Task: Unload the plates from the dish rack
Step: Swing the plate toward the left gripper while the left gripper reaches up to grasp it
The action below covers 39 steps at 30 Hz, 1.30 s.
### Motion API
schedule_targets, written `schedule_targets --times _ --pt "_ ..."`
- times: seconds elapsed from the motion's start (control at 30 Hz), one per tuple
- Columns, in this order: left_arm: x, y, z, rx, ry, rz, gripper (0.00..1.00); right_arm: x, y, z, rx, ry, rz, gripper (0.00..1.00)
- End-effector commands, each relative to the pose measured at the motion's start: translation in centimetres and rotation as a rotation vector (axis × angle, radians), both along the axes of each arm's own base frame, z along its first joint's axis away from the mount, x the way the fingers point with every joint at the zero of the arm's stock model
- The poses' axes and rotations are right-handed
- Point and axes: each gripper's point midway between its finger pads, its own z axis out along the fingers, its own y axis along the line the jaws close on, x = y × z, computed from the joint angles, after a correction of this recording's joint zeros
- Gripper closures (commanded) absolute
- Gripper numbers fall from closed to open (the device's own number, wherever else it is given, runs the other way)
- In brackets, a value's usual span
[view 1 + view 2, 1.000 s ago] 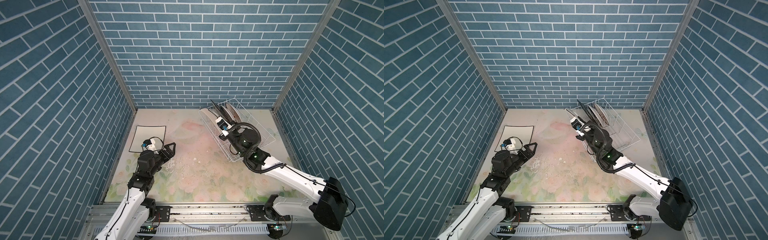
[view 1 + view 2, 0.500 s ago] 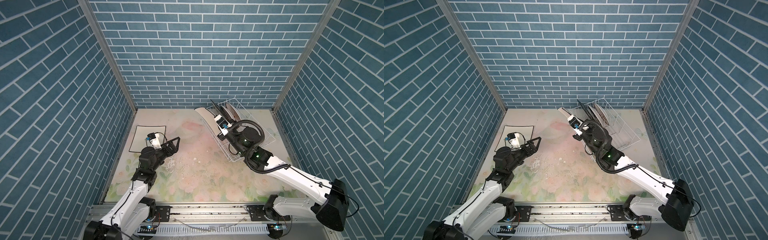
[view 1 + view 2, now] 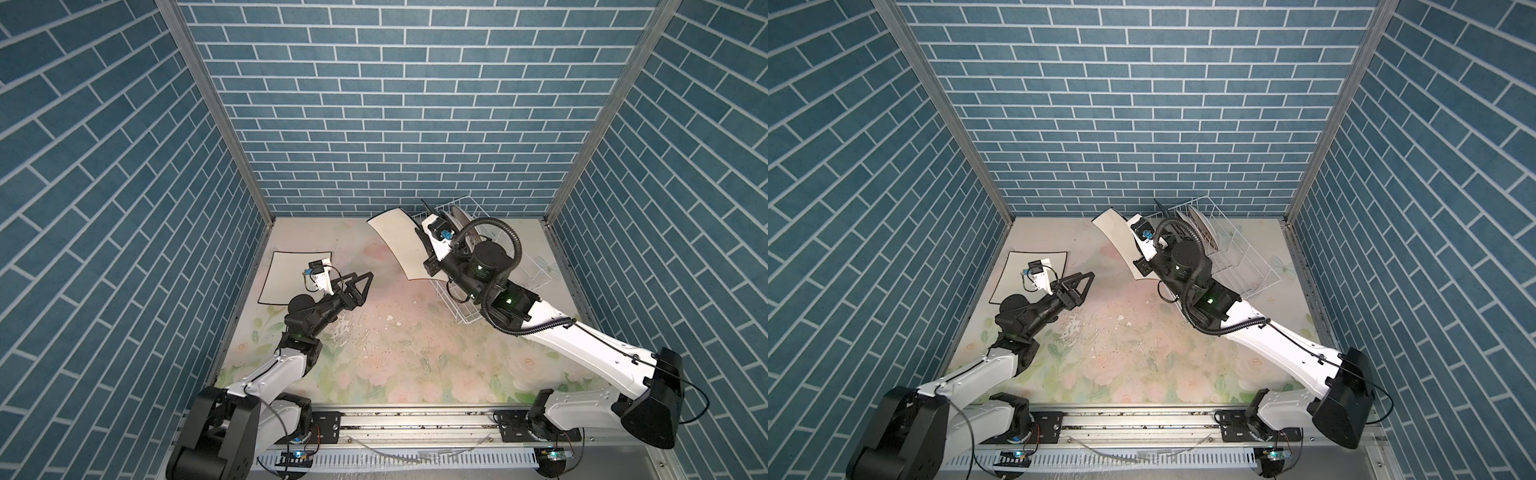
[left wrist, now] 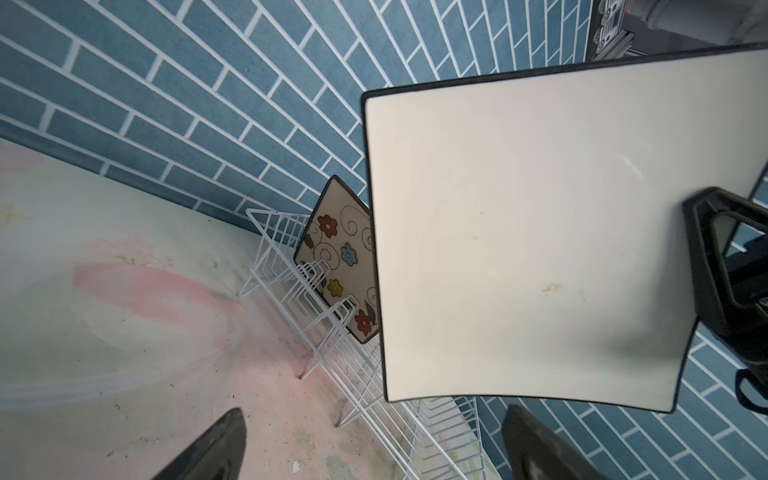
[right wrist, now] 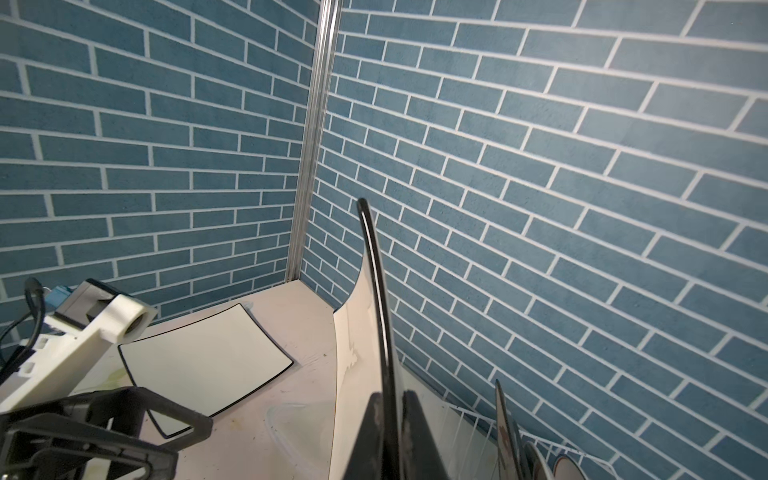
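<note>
- In both top views, the right gripper (image 3: 424, 243) is clamping one edge of a plain white square plate (image 3: 395, 245). It is holding the plate on edge in the air, beside the left end of the dish rack (image 3: 536, 270).
- The rack is sitting at the back right of the table (image 3: 395, 345), and other plates (image 3: 1200, 224) are standing on edge at its far end.
- The left gripper (image 3: 360, 279) is hovering over the table with its fingers spread and empty. It is just beside a second white square plate (image 3: 286, 278), which is lying flat near the left wall.
- In the left wrist view, the held plate is filling much of the picture, with a black finger (image 4: 715, 266) of the right gripper pinching its rim.
- Behind it, a flowered plate (image 4: 336, 262) is standing between the rack's prongs. The left fingers (image 4: 212, 449) are standing wide apart with nothing between them.
- In the right wrist view, the held plate is showing edge-on, squeezed between the two black fingers (image 5: 374, 436). The second plate is lying flat on the table beyond, apart from the left gripper.
</note>
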Motion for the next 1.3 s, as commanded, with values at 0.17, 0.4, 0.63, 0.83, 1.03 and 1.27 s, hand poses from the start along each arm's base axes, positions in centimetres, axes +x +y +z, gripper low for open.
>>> schedule_targets --times 0.17,0.4,0.63,0.83,1.03,1.27 --pt "-0.3 -1.7 0.1 -0.069 -0.086 -0.117 0.06 -0.4 1.6 6.5 0.185 0.051 0.099 1.00" --pt "0.2 -1.8 -1.1 -0.051 -0.061 -0.109 0.06 -0.1 2.7 6.2 0.185 0.111 0.141 1.00" --pt "1.2 -1.6 -3.0 -0.055 0.006 -0.077 0.06 0.7 3.0 6.6 0.223 0.135 0.162 1.00" --pt "0.8 -2.4 -1.5 -0.079 -0.015 -0.142 0.06 1.6 2.0 6.8 0.319 0.212 0.211 1.00" --pt "0.0 -2.7 1.0 -0.111 -0.059 -0.190 0.06 3.2 -0.1 7.3 0.500 0.313 0.312 1.00" --pt "0.1 -3.2 2.8 -0.148 -0.067 -0.234 0.08 4.5 -0.7 6.9 0.598 0.414 0.389 1.00"
